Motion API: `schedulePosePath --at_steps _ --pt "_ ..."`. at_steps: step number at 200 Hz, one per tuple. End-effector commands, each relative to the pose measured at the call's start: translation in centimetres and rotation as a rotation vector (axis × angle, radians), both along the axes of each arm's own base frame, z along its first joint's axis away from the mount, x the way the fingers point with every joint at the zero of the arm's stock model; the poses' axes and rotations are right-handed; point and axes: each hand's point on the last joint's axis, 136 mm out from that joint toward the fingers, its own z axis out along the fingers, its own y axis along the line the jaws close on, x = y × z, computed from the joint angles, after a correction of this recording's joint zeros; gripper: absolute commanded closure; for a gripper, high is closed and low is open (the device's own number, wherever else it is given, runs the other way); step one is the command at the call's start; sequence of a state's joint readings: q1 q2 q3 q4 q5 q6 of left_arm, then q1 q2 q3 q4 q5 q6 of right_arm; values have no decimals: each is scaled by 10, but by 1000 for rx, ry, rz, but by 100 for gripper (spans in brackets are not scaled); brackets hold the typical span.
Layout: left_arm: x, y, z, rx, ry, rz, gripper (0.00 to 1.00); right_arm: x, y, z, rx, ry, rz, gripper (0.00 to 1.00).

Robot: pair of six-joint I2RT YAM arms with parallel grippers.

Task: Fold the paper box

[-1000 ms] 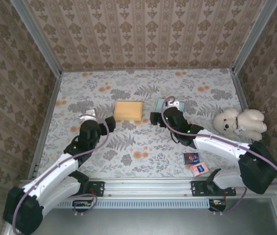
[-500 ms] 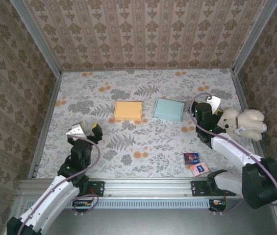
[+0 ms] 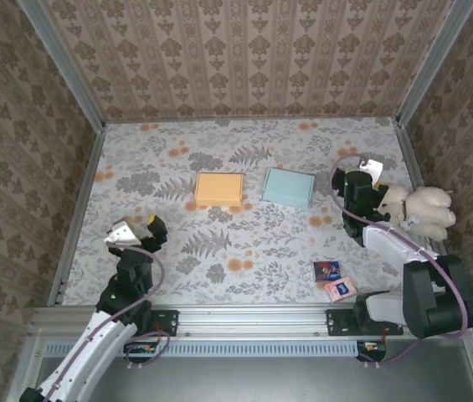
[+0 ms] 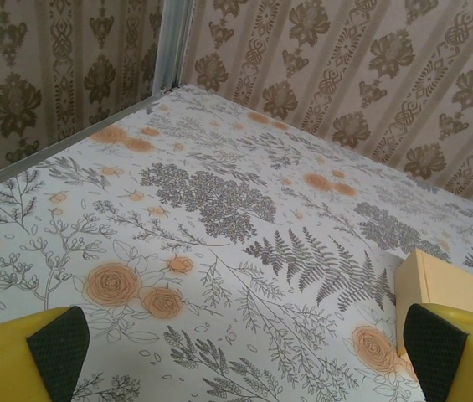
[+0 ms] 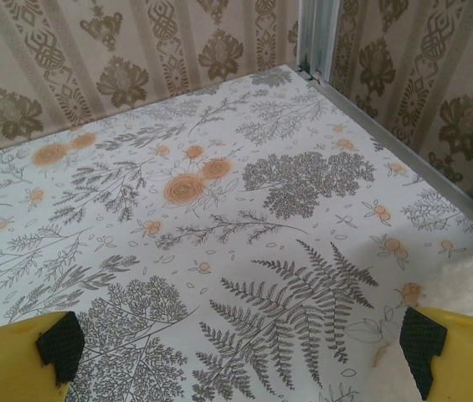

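Both arms sit out over the left and right sides of the floral-print table (image 3: pixel 253 142), neither one holding anything. The left gripper (image 4: pixel 244 343) hovers above the near-left part of the surface with its yellow, black-padded fingers (image 4: pixel 59 347) spread wide and only bare tabletop between them. The right gripper (image 5: pixel 240 352) is equally wide apart at the right side of the table, its fingers framing empty floral print and pointing toward the far-right corner.

The orange paper box (image 3: pixel 219 189) lies flat at mid-table, slightly left of centre and well apart from both grippers. In the left wrist view one corner of it shows just beside the right-hand finger. The pale blue paper box (image 3: pixel 288 186) lies just to its right with a narrow strip of table between them. From overhead both appear closed up, though the view is too coarse to be sure of their flaps.

A white plush toy (image 3: pixel 416 211) rests against the right edge, close beside the right arm, and its fur shows at the lower right of the right wrist view. Two small cards (image 3: pixel 333 280) lie near the front rail on the right.
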State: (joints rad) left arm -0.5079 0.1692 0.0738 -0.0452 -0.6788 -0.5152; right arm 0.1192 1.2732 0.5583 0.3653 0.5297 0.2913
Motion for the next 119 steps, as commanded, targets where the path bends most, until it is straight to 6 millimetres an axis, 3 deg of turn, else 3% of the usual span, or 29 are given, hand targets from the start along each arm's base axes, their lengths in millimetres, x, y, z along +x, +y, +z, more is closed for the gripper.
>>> schedulePosePath --at_steps 1,43,87,106,119 --pt "-5 9 -12 -4 21 42 0 0 4 5 -25 -38 49 0" --pt "-7 11 -14 -15 11 43 0 -6 4 7 -46 -67 78 0" --pt "-8 13 -15 -18 17 55 0 -36 -9 9 -26 -189 11 0" --pt "-8 13 -15 -19 16 57 0 -37 -20 -11 -31 -117 -36 0" --pt "-8 13 -16 -19 17 57 0 -26 -25 -26 -26 -75 -57 0"
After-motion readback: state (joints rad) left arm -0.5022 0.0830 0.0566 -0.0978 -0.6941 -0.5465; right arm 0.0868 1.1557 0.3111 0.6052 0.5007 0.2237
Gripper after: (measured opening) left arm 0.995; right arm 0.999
